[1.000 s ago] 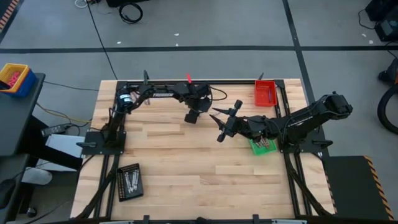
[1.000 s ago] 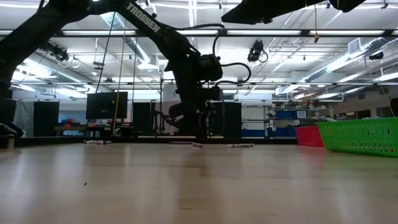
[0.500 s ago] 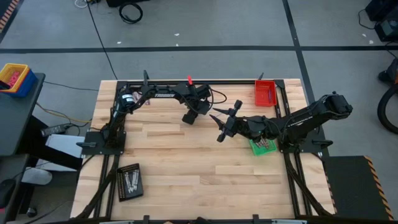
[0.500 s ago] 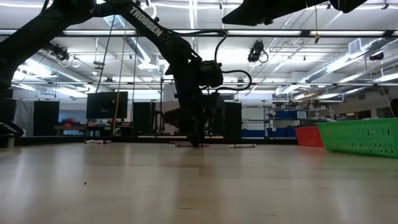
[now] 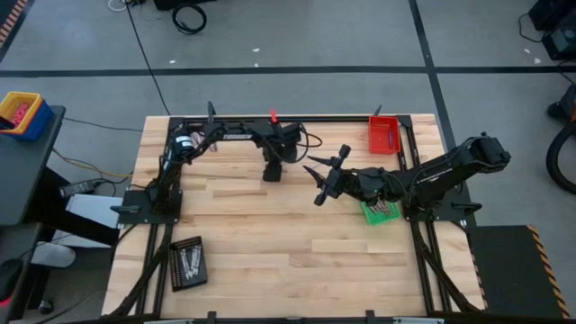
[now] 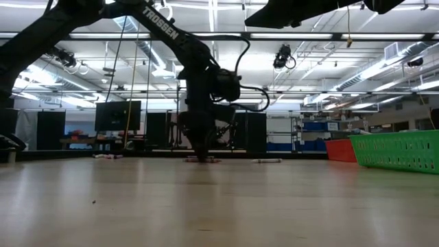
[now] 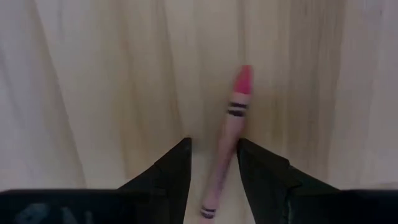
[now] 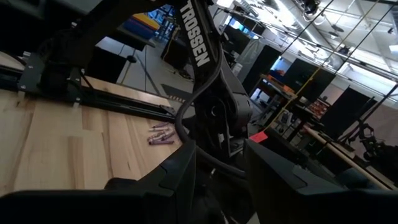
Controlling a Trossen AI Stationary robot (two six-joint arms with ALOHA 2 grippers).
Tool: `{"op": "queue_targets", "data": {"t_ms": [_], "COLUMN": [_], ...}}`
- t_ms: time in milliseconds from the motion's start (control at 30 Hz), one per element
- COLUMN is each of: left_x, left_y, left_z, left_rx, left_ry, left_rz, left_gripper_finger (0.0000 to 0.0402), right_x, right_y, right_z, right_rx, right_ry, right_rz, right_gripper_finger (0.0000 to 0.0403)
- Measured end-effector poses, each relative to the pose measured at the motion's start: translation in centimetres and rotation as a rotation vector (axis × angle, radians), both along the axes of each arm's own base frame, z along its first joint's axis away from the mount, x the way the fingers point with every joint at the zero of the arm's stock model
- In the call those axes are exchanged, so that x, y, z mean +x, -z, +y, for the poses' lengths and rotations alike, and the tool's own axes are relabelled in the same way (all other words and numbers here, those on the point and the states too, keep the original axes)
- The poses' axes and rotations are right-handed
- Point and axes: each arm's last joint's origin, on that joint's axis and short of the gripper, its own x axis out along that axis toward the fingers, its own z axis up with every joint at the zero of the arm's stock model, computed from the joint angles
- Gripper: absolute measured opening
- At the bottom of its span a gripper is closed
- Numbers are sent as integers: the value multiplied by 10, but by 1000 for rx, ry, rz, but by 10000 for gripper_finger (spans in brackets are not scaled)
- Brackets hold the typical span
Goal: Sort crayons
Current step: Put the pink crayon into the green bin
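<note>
One pink crayon (image 7: pixel 229 144), a slim paper-wrapped stick with black bands, lies flat on the pale wood-grain tabletop (image 5: pixel 270 243) between your left tool's (image 7: pixel 214 171) two dark fingers, which stand apart around it without clamping it. Your right tool (image 5: pixel 317 184) hangs near mid-tabletop, part open, holding nothing. Three rectangular trays sit out: red (image 5: pixel 383 135), green mesh (image 5: pixel 379 212), black (image 5: pixel 187 262). A lit workshop lies beyond
</note>
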Motion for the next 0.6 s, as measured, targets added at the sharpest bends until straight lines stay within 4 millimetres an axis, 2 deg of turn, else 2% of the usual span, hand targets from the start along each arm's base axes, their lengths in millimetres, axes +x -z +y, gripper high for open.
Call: {"op": "queue_targets", "data": {"t_ms": [200, 433, 600], "left_x": [-6, -4, -10], "left_y": [0, 2, 18], "left_z": [2, -10, -17], "left_rx": [-35, 31, 38], "left_ry": [-60, -30, -53], "left_rz": [38, 91, 87], "left_gripper_finger": [142, 142, 142], "right_x": [0, 0, -2], "right_y": [0, 3, 3], "right_z": [1, 1, 6], "right_rx": [-2, -9, -31], "right_ry": [-2, -2, 28], "right_rz": [1, 32, 46], "right_gripper_finger": [138, 138, 138]}}
